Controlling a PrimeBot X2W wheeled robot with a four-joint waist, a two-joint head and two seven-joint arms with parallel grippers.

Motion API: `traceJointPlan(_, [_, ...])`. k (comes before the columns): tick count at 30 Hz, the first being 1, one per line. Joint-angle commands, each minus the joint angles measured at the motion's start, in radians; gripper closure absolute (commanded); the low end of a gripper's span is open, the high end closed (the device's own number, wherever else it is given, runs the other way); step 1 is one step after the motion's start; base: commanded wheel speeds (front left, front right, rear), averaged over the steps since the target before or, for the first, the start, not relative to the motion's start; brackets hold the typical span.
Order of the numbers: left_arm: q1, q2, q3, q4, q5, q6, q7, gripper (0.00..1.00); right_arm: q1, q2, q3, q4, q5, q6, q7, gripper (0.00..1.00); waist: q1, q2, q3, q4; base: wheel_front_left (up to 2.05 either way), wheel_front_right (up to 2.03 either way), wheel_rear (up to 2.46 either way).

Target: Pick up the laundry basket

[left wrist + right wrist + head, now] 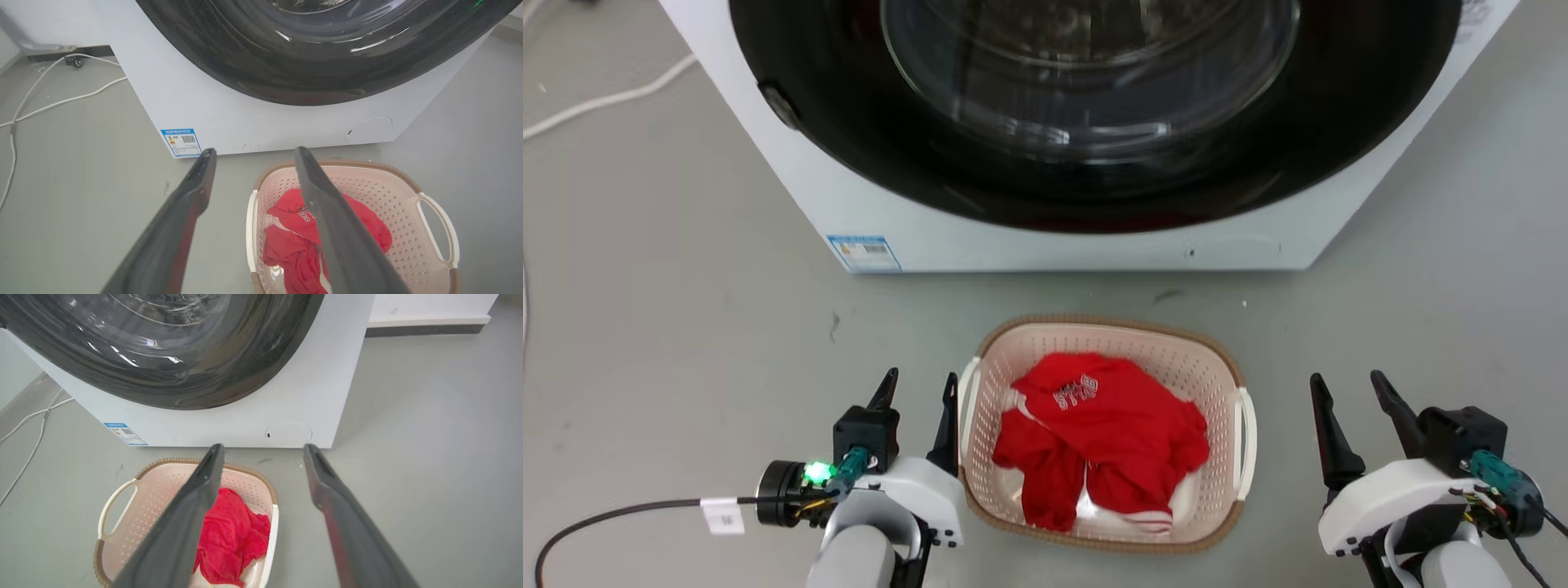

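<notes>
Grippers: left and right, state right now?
Left gripper: open, holding nothing, beside the laundry basket.
Right gripper: open, holding nothing.

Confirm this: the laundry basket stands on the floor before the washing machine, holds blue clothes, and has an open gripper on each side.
The clothes in the laundry basket are red, not blue; the head view shows it. The rest holds: on the floor before the washing machine, left gripper and right gripper open beside it.

L pincer [920, 380] & R pincer [1346, 380] both w/ fingers spread, pointing fwd
</notes>
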Motion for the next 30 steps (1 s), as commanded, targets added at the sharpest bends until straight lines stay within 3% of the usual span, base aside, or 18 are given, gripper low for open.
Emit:
traceJointPlan(1, [-0.034,0.0,0.004,0.04,-0.01,-0.007,-0.002,0.0,-0.03,0.001,0.003,0.032,0.008,0.0,-0.003,0.0,-0.0001,0.0,0.079,-0.009,0.0,0.0,0.0])
traceJointPlan(17, [-0.333,0.019,0.016,0.379,-0.052,-0.077,0.003,0.0,-0.306,0.001,0.048,0.385,0.06,0.0,-0.037,0.0,-0.0001,0.0,0.356,-0.055,0.0,0.0,0.0])
traceJointPlan(30, [-0.562,0.049,0.0,0.619,-0.09,-0.132,0.114,0.0,-0.559,0.001,0.167,0.695,0.167,0.0,0.003,0.0,-0.0001,0.0,0.484,-0.076,0.0,0.0,0.0])
